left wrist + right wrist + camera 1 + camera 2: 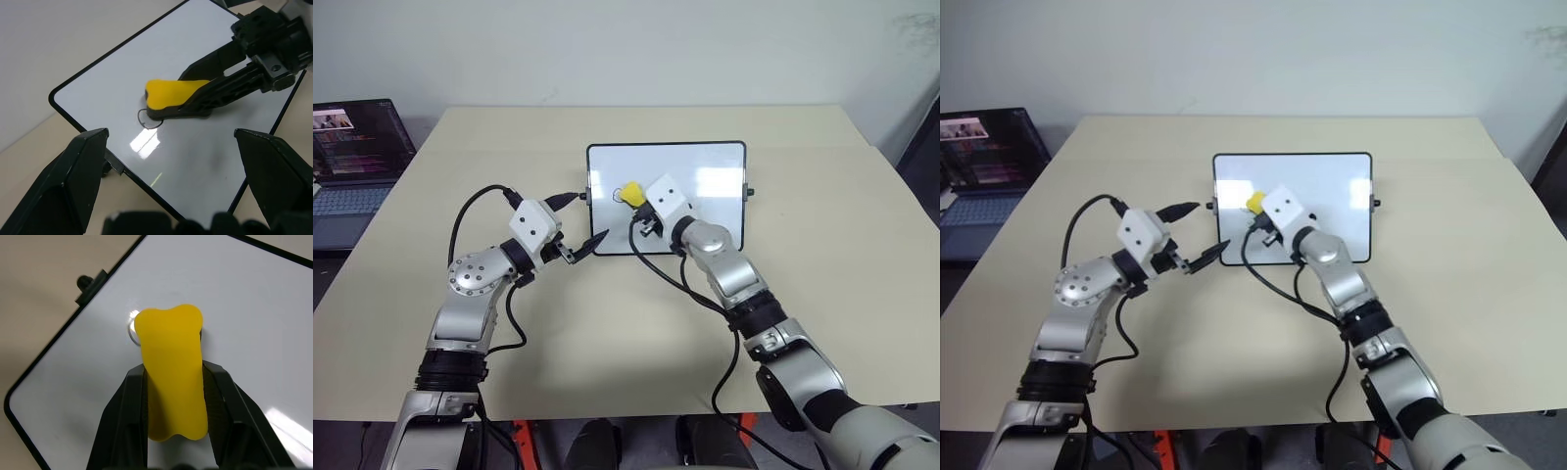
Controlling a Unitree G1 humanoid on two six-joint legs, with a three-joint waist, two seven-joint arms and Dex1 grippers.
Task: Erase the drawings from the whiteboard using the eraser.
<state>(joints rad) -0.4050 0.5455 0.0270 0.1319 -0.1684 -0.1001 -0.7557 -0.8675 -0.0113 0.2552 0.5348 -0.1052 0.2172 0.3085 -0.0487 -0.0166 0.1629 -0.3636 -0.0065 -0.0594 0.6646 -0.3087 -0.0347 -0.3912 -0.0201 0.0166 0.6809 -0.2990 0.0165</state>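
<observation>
The whiteboard [705,166] lies flat in the middle of the table. My right gripper [637,202] is shut on the yellow eraser [630,192], which presses on the board's left part. One of the drawings, a thin black oval [146,119], sticks out from under the eraser's tip; the eraser hides the rest of it. From the right wrist the eraser [171,377] sits between both black fingers [127,401], with the oval [131,330] at its far end. Beside the board's left edge my left gripper [587,217] stands open and empty.
An open dark laptop [352,157] sits at the far left, off the beige table [607,323]. Small black knobs [750,191] stick out from the board's short sides. Black cables loop off both wrists over the tabletop.
</observation>
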